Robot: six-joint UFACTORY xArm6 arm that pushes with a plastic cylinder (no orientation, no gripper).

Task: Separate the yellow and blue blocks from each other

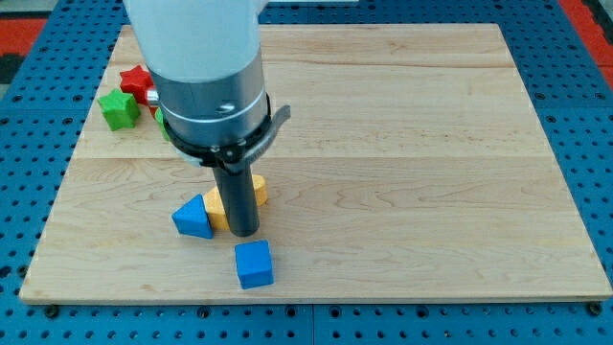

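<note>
Nearest to the view's bottom lay the blue cube (254,264), alone, a little apart from the others. Just above it, toward the view's left, stood the blue triangular block (193,218), touching the yellow block (218,207) on its right side. Could see only part of the yellow block, since the dark rod covered its middle; another yellow piece (259,189) showed at the rod's right, perhaps the same long block, cannot tell. Found my tip (242,233) at the lower edge of the yellow block, on or touching it, with the blue triangle just to its left and the blue cube below it. No pincer on this arm, only the rod, so nothing to open or close. Judged that the next push should go between yellow and blue triangle, sending the yellow toward the view's right. Farther away, at the top left corner, rested the green block (119,108) and the red star block (137,81).
</note>
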